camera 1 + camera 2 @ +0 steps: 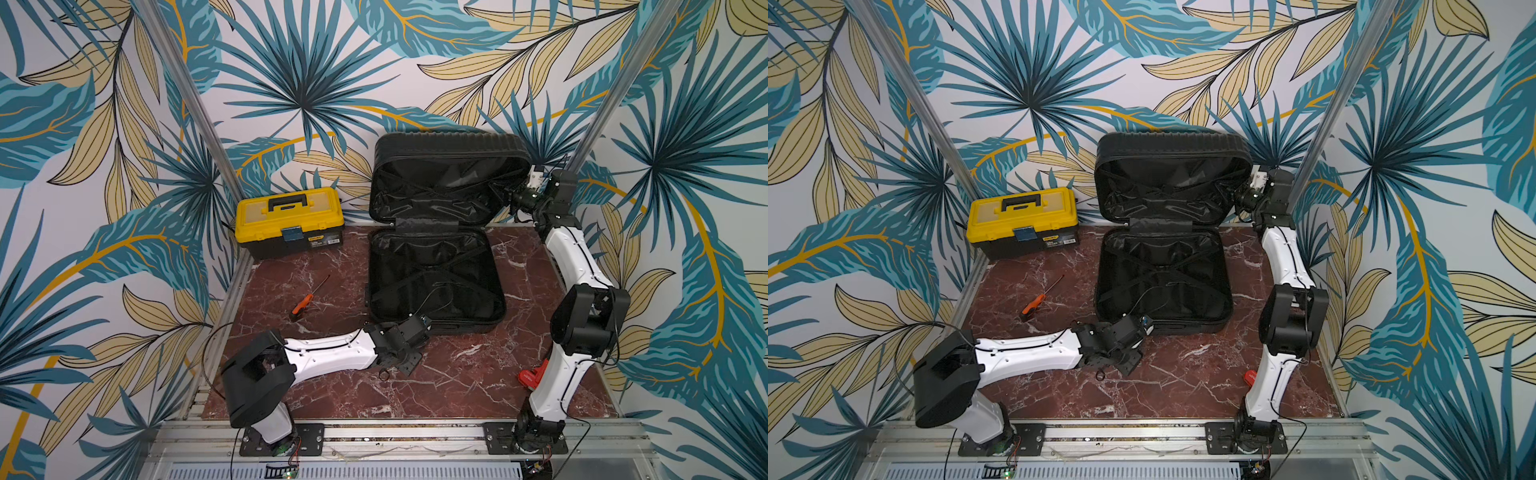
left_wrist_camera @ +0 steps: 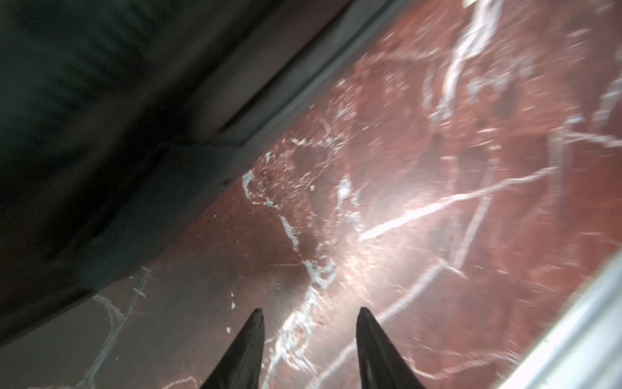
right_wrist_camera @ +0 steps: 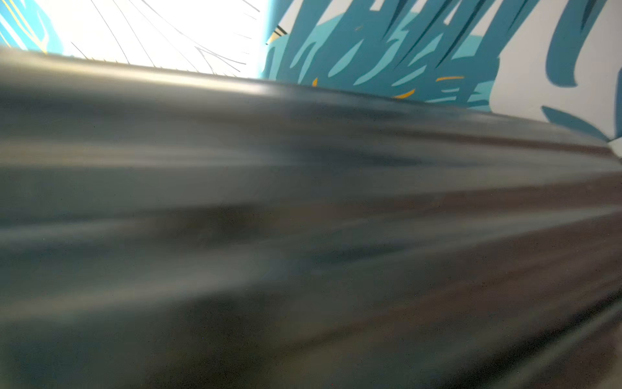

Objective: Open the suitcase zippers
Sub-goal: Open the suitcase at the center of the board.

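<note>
The black suitcase (image 1: pixel 436 274) (image 1: pixel 1163 270) lies open in both top views. Its base is flat on the marble table and its ribbed lid (image 1: pixel 449 178) stands upright against the back wall. The zippers run as a thin black track along the lid's rim (image 1: pixel 449 156); I cannot make out any pulls. My left gripper (image 2: pixel 309 311) is open and empty, low over the table beside the base's front left corner (image 2: pixel 101 202). My right gripper (image 1: pixel 509 193) is at the lid's right edge; its wrist view shows mostly blurred ribbed shell (image 3: pixel 303 202), with the patterned wall above, and its fingers are hidden.
A yellow-and-black toolbox (image 1: pixel 289 222) stands at the back left. An orange-handled screwdriver (image 1: pixel 305 301) lies left of the suitcase. A red object (image 1: pixel 532 376) sits by the right arm's lower link. Leaf-patterned walls close in three sides; an aluminium rail (image 1: pixel 395 432) runs along the front.
</note>
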Robot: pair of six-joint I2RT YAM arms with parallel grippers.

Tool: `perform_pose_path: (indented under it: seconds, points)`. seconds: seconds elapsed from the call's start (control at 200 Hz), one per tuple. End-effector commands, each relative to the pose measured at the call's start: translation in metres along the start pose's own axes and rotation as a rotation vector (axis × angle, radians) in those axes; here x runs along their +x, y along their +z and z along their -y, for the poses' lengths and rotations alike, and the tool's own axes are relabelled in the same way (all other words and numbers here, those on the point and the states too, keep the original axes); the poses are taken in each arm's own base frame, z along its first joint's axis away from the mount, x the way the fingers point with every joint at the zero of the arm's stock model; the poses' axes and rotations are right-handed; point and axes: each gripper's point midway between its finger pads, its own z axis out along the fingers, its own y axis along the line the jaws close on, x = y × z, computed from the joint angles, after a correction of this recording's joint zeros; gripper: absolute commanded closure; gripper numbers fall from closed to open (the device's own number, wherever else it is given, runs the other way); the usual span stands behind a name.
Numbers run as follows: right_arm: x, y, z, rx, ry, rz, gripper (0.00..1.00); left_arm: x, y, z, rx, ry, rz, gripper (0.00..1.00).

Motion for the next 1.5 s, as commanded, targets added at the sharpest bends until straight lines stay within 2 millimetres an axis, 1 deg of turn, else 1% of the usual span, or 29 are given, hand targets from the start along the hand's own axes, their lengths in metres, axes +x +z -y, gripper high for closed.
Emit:
perform_pose_path:
  seconds: [0.0,0.095,0.16,0.17,0.175,0.21,0.245,0.33,0.416,0.531,0.681,0.756,0.861,0.876,0.931,1.001,1.096,1.157,1.197,1.217,1.237,1.242,1.247,1.252,1.262,1.312,1.357,1.412,1.492]
  points:
    - [-0.01,0.01,-0.003,-0.012,-0.044,0.008,0.93,-0.035,0.0,-0.003,-0.043,-0.021,0.108,0.54]
    - [-0.024,0.03,-0.01,-0.074,-0.008,0.017,0.93,-0.039,0.007,-0.007,-0.075,-0.01,0.107,0.54]
    - [-0.03,0.043,-0.018,-0.096,-0.004,0.032,0.93,-0.039,0.009,-0.012,-0.085,-0.021,0.102,0.55]
    - [-0.032,0.043,-0.023,-0.102,-0.011,0.04,0.93,-0.039,0.01,-0.013,-0.085,-0.023,0.101,0.55]
    - [-0.032,0.046,-0.018,-0.098,-0.005,0.037,0.93,-0.039,0.01,-0.013,-0.086,-0.025,0.1,0.55]
    - [-0.034,0.051,-0.027,-0.113,-0.01,0.045,0.89,-0.039,0.011,-0.017,-0.086,-0.038,0.096,0.56]
    - [-0.035,0.06,-0.028,-0.125,-0.003,0.047,0.85,-0.038,0.012,-0.019,-0.083,-0.049,0.091,0.56]
    - [-0.036,0.071,-0.027,-0.14,0.033,0.038,0.82,-0.039,0.014,-0.026,-0.093,-0.061,0.087,0.55]
    - [-0.033,0.068,-0.021,-0.091,0.009,0.048,0.82,-0.041,0.018,-0.033,-0.107,-0.072,0.083,0.55]
    - [-0.031,0.053,-0.022,-0.022,-0.075,0.086,0.78,-0.044,0.024,-0.041,-0.121,-0.094,0.083,0.56]
    - [-0.022,0.044,-0.02,0.03,-0.138,0.055,0.78,-0.05,0.029,-0.047,-0.131,-0.114,0.085,0.56]
    - [-0.015,0.034,-0.027,0.038,-0.185,0.054,0.77,-0.053,0.026,-0.047,-0.129,-0.116,0.096,0.56]
    - [-0.006,0.01,-0.042,0.073,-0.276,0.075,0.74,-0.061,0.01,-0.043,-0.098,-0.125,0.132,0.55]
    - [-0.003,0.006,-0.037,0.105,-0.27,0.067,0.73,-0.061,0.008,-0.042,-0.092,-0.127,0.137,0.55]
    - [0.003,-0.008,-0.038,0.155,-0.315,0.079,0.69,-0.063,-0.005,-0.04,-0.071,-0.132,0.162,0.53]
    - [0.01,-0.028,-0.038,0.211,-0.373,0.097,0.69,-0.066,-0.023,-0.037,-0.043,-0.133,0.195,0.49]
    - [0.022,-0.052,-0.031,0.279,-0.424,0.122,0.69,-0.067,-0.043,-0.034,-0.009,-0.126,0.227,0.41]
    - [0.032,-0.065,-0.029,0.303,-0.44,0.124,0.66,-0.066,-0.052,-0.032,0.007,-0.118,0.235,0.37]
    - [0.037,-0.073,-0.026,0.318,-0.448,0.13,0.6,-0.065,-0.057,-0.032,0.01,-0.114,0.237,0.35]
    - [0.041,-0.078,-0.026,0.326,-0.451,0.133,0.52,-0.066,-0.059,-0.032,0.014,-0.112,0.24,0.34]
    - [0.043,-0.082,-0.024,0.335,-0.45,0.137,0.32,-0.066,-0.062,-0.031,0.018,-0.11,0.241,0.32]
    - [0.043,-0.083,-0.024,0.336,-0.452,0.138,0.19,-0.065,-0.063,-0.031,0.02,-0.11,0.24,0.31]
    - [0.044,-0.084,-0.023,0.338,-0.451,0.137,0.11,-0.065,-0.063,-0.031,0.02,-0.109,0.238,0.31]
    - [0.045,-0.085,-0.024,0.34,-0.452,0.137,0.06,-0.065,-0.064,-0.031,0.023,-0.107,0.236,0.3]
    - [0.046,-0.087,-0.023,0.344,-0.452,0.139,0.02,-0.065,-0.065,-0.031,0.026,-0.107,0.234,0.29]
    - [0.055,-0.099,-0.021,0.37,-0.454,0.139,0.01,-0.065,-0.073,-0.03,0.048,-0.11,0.226,0.2]
    - [0.063,-0.111,-0.022,0.397,-0.479,0.155,0.01,-0.071,-0.086,-0.039,0.043,-0.143,0.244,0.01]
    - [0.073,-0.126,-0.026,0.427,-0.535,0.184,0.0,-0.081,-0.107,-0.047,0.092,-0.185,0.288,0.01]
    - [0.085,-0.146,-0.032,0.492,-0.642,0.223,0.01,-0.098,-0.145,-0.083,0.047,-0.267,0.409,0.01]
